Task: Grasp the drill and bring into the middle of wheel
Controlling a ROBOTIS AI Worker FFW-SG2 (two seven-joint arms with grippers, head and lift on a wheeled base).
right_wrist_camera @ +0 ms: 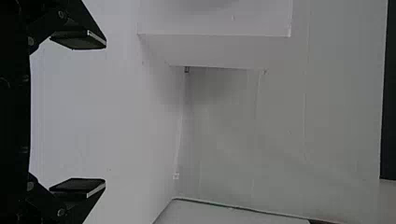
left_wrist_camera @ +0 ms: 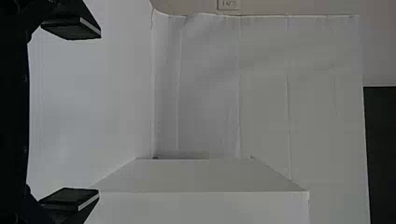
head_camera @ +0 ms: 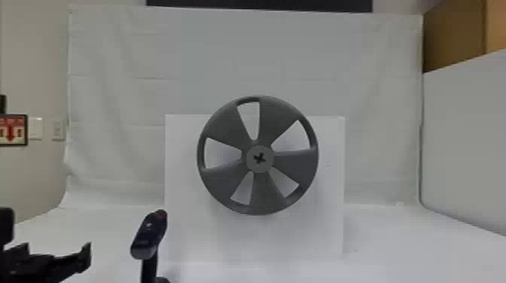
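While the drill (head_camera: 148, 235) stands at lower left, left gripper (left_wrist_camera: 95, 114) and right gripper (right_wrist_camera: 104, 112) gape empty; grasping and reaching the wheel's middle (head_camera: 252, 160) remain.

The head camera faces the upright, white, box-shaped stand (head_camera: 327, 233) almost squarely, with the round, grey, five-spoked wheel (head_camera: 229, 124) on its front. The left wrist camera looks forward from left of the stand, catching its left side; the right wrist camera looks forward from its right, catching its right side. Both wrist views are turned sideways and bring the stand up large. Those two share the stand with the head view, plus the creased white cloth backdrop (head_camera: 124, 94) and long black panel (head_camera: 259, 5) behind it.
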